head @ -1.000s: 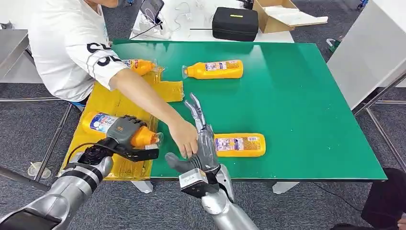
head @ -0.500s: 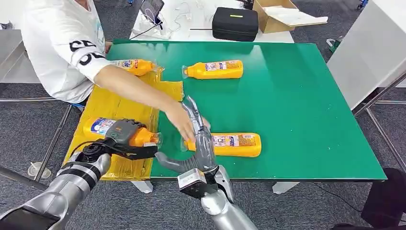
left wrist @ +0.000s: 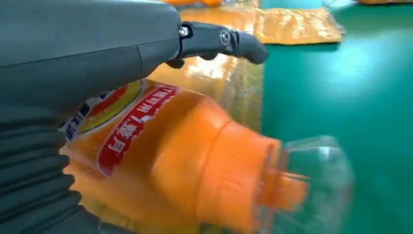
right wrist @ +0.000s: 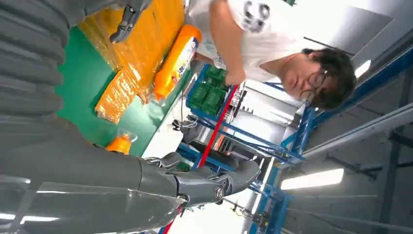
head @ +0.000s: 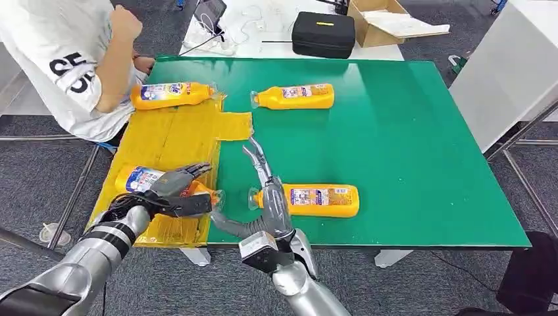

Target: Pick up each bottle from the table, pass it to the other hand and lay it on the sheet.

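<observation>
Left hand is resting on a bottle lying on the yellow sheet, fingers loosening over it. Right hand is hovering with fingers spread, holding nothing, beside another bottle on the green table.

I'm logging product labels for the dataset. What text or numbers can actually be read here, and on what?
White shirt of the person: black characters reading roughly "SE", cut off by folds.
Bottle under the left robot hand: red label band with white characters, too blurred to read.
Other bottle labels: too small to read.
</observation>
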{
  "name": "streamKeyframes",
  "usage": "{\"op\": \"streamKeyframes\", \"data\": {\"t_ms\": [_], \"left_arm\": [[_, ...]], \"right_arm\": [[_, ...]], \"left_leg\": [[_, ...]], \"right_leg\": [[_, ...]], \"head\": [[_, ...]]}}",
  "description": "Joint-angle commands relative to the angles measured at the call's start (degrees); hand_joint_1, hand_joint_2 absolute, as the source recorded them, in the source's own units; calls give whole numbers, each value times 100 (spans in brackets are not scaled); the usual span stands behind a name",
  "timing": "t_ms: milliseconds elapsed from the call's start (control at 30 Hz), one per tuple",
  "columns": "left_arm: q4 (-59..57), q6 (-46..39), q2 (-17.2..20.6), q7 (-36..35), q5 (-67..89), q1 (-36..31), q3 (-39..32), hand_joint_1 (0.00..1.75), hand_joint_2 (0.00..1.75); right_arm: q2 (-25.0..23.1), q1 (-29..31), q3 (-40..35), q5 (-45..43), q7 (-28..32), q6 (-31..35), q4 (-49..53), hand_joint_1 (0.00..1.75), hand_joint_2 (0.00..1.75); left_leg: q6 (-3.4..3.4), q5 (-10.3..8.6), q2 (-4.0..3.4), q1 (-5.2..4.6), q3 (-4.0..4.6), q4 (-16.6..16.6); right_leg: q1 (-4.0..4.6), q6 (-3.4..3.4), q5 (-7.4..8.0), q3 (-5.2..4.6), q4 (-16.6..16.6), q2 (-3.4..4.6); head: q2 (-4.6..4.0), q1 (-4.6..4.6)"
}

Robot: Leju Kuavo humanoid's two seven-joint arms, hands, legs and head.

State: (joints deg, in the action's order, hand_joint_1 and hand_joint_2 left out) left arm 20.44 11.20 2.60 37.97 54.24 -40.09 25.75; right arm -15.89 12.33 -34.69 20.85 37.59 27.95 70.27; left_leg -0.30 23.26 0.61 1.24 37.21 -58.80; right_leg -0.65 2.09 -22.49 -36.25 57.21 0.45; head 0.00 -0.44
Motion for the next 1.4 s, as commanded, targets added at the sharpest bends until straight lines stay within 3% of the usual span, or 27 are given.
{"op": "streamKeyframes", "data": {"t_ms": [33,233,667,767,833,900,933,1100,1267,1400], "left_arm": [[147,437,17,203,-1033,369,-648,0,0],[991,-1521,-752,203,-2789,757,-2199,0,0],[1040,-1531,-727,203,-2860,739,-2276,0,0],[1435,-3043,-908,203,-3116,776,-2745,0,0],[1807,-3542,-1039,203,-3604,824,-3105,0,0],[2214,-3479,-1091,203,-4152,950,-3370,0,0],[2464,-3513,-1066,203,-4332,1067,-3410,0,175],[2997,-3343,-961,203,-4540,1589,-3615,0,175],[3420,-3469,-926,203,-4097,2079,-3452,0,175],[3347,-3460,-930,203,-4061,2127,-3369,0,175]], "right_arm": [[56,299,-58,-32,41,-15,-635,0,175],[77,255,26,300,-338,120,-594,0,175],[70,255,17,314,-355,113,-603,0,175],[73,270,-5,511,-545,162,-685,0,175],[178,340,-75,911,-873,240,-807,0,175],[370,450,-108,1315,-1363,145,-874,0,175],[527,473,-52,1566,-1714,20,-820,0,175],[1419,548,119,2327,-2984,-1172,-566,0,175],[2055,355,405,2512,-3365,-1805,-195,0,175],[2179,275,527,2461,-3503,-2012,-100,0,175]], "left_leg": [[5,4,-18,-3,-25,8],[12,4,-2,-4,-33,9],[10,10,-9,-2,-30,4],[8,6,-7,-1,-10,0],[8,8,-10,1,-7,-3],[6,2,-6,0,2,0],[10,7,-6,1,-12,1],[10,2,-5,-1,-6,6],[17,8,-1,-10,-22,11],[11,8,4,-12,-1,2]], "right_leg": [[0,-4,1,18,-8,13],[-1,-3,-5,30,-12,-8],[4,-10,-9,23,-6,-5],[3,-5,-5,6,-4,-3],[5,-5,-4,2,-3,0],[3,-2,-1,-10,-4,-2],[5,-5,-5,7,-7,-6],[2,1,2,5,-15,-1],[-7,1,-7,23,-19,-8],[-11,-1,-7,1,-7,-11]], "head": [[0,4],[0,4],[0,4],[0,4],[0,2],[0,4],[0,4],[0,4],[0,2],[0,2]]}}
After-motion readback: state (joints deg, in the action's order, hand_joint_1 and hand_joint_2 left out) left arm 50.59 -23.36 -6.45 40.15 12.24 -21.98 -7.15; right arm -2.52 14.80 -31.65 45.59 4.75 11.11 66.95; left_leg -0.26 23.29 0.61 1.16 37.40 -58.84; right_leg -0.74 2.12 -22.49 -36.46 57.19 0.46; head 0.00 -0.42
